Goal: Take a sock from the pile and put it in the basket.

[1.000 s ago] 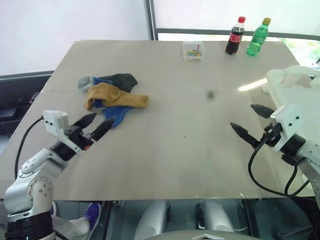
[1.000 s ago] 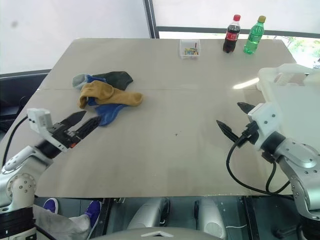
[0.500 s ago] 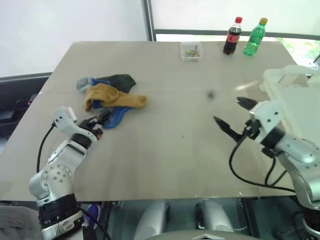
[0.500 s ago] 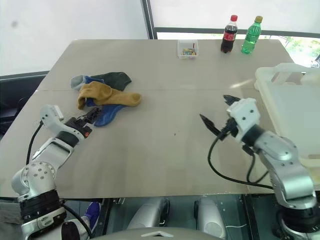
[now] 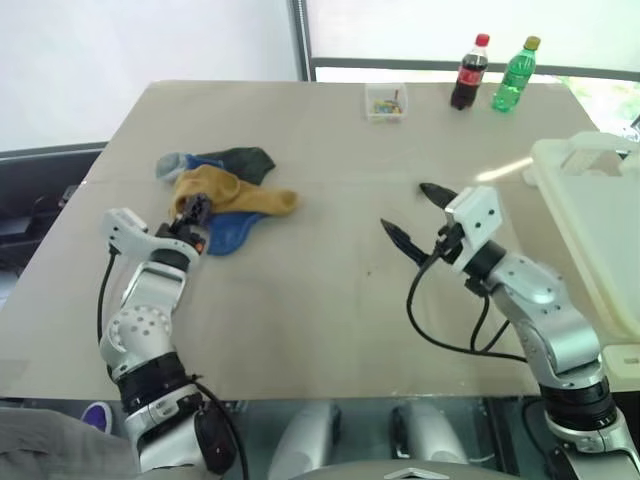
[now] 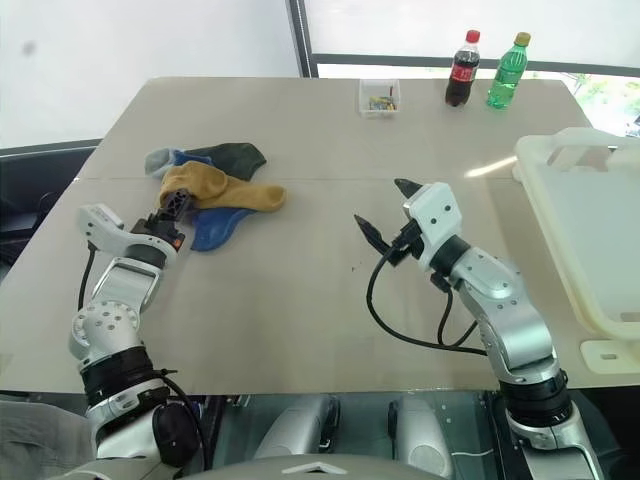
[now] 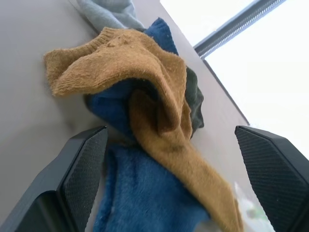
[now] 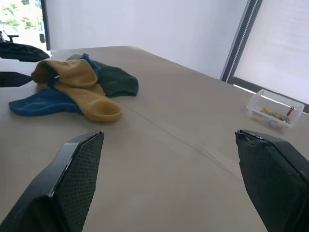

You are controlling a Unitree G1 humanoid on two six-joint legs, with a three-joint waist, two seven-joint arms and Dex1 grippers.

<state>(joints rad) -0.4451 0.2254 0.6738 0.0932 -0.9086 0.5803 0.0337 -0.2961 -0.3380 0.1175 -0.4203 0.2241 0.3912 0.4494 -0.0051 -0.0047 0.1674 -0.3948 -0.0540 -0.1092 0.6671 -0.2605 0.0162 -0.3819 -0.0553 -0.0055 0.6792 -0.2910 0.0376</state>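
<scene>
Your left claw (image 5: 195,212) gapes wide and empty at the loose sock pile (image 5: 222,190); its mustard-yellow woolly sock (image 5: 243,196) lies lengthwise toward the cream-white plastic basket (image 5: 597,215). The right claw (image 5: 416,214) is wide too, holding nothing.

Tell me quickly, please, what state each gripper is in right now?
Left gripper: open, empty, at the pile.
Right gripper: open, empty, above the table.

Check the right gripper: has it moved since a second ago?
Yes. The open right gripper has swung toward the robot's left, away from the cream-white plastic basket and out over the middle of the beige table.
</scene>
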